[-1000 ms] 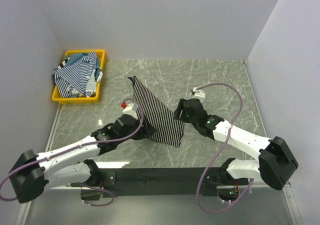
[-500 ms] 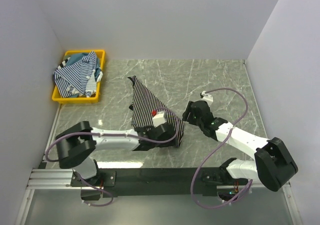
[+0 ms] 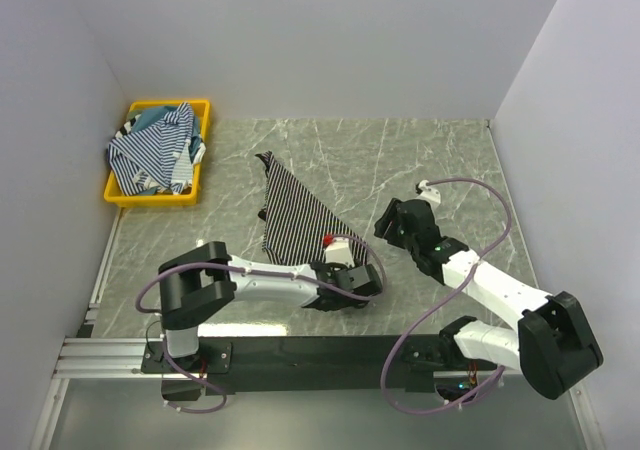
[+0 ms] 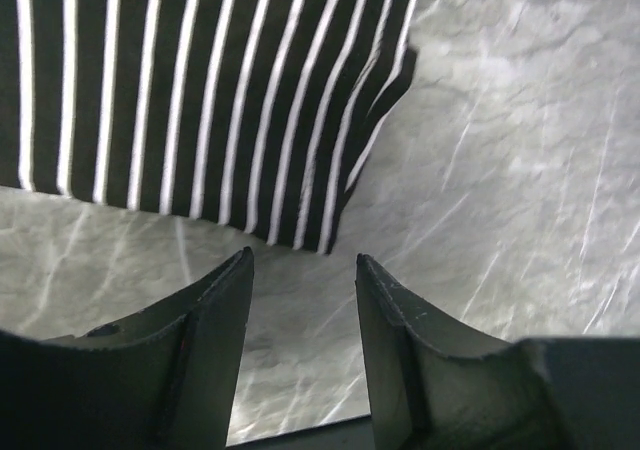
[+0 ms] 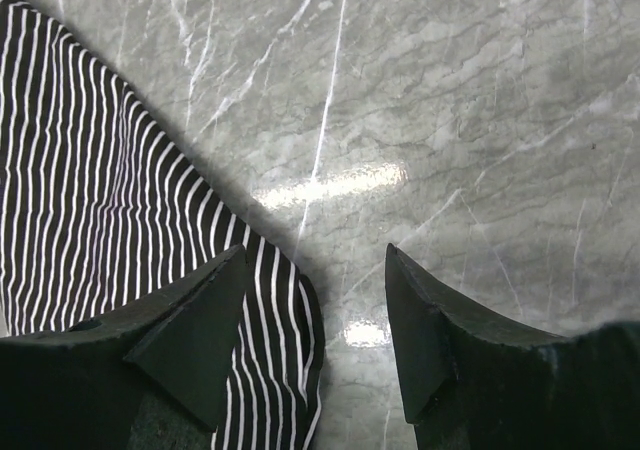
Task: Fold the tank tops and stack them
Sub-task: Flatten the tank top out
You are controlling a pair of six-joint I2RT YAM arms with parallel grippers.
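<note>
A black tank top with thin white stripes [image 3: 293, 218] lies spread on the marble table. My left gripper [image 3: 352, 282] reaches across to the top's near right corner. In the left wrist view the left gripper [image 4: 300, 260] is open over bare marble, just short of the striped hem corner [image 4: 330, 235]. My right gripper [image 3: 384, 228] is at the top's right edge. It is open [image 5: 315, 255], with both fingers over marble. More tank tops, blue-and-white striped [image 3: 150, 150] and a teal one [image 3: 150, 116], lie heaped in a bin.
The yellow plastic bin [image 3: 200, 145] stands at the far left, by the left wall. White walls close the table in at the back and both sides. The left arm [image 3: 260, 282] lies along the near edge of the black top, hiding its hem.
The left arm has swung right along the top's near edge to its right corner, and its jaws have narrowed. The right gripper has drawn back slightly to the right.
</note>
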